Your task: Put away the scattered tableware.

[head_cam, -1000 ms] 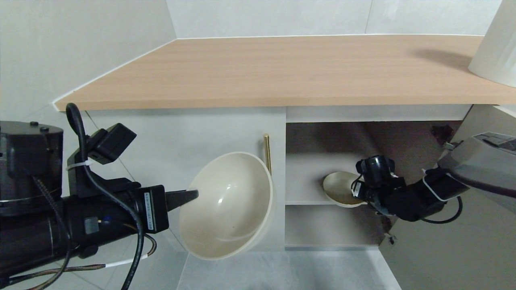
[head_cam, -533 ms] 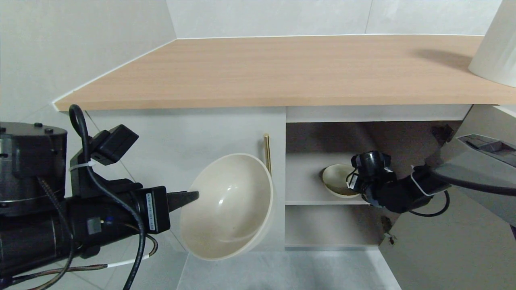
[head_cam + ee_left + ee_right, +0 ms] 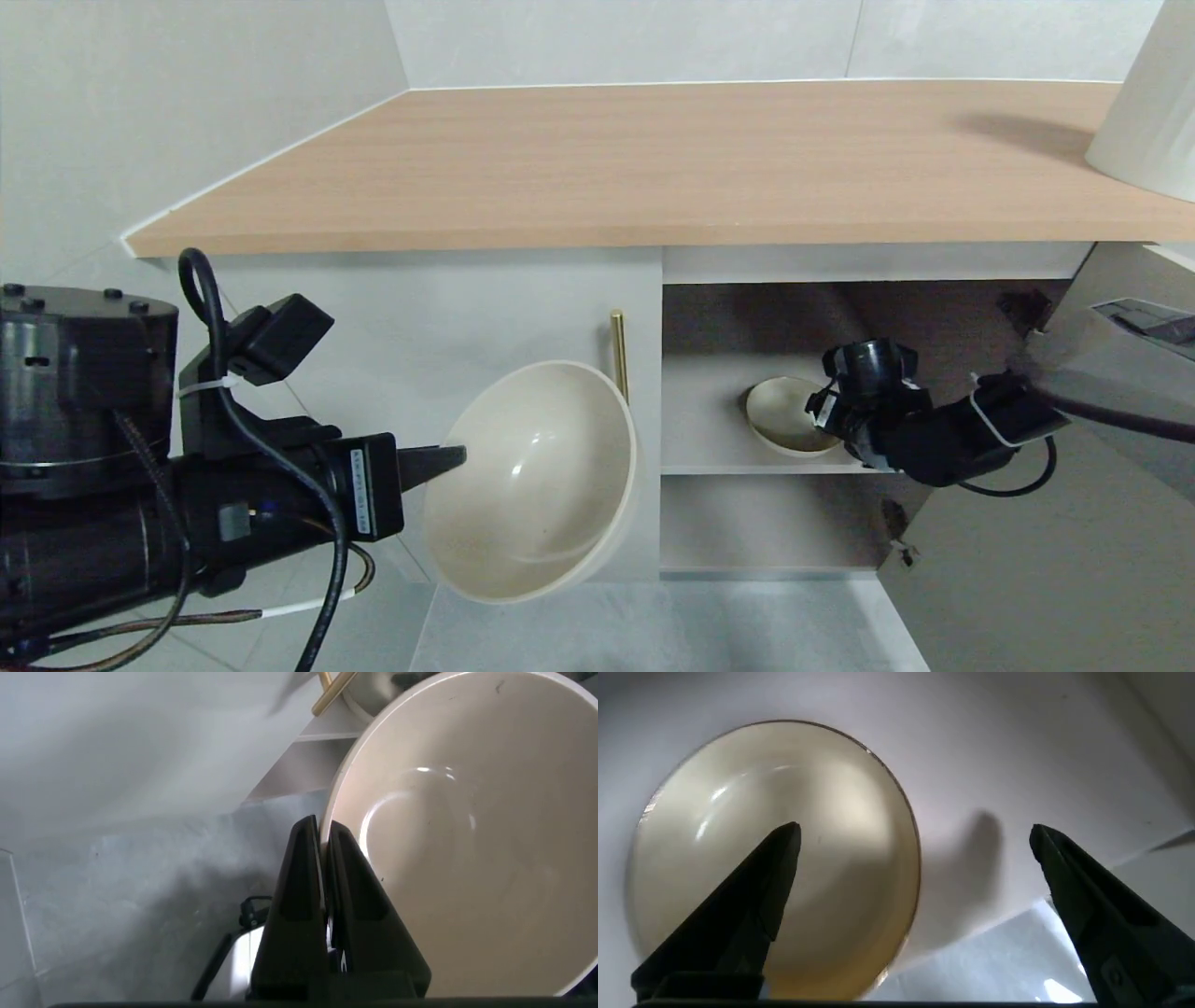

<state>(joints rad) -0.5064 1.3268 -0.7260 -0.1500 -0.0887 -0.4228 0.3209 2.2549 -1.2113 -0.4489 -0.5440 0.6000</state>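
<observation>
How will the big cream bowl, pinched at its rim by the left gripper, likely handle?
The big cream bowl looks rigid and glossy, so probably slippery. The left gripper pinches one spot on its rim, with the bowl tilted on edge, so it may pivot or slip. If ceramic, a drop could chip it.

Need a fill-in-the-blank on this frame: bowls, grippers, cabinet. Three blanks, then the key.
1. The left gripper is shut on the ____ of the large bowl.
2. The small bowl sits inside the cabinet on its ____ shelf.
3. The right gripper, close by the small bowl, has its jaws ____.

Missing words: rim; upper; open.
</observation>
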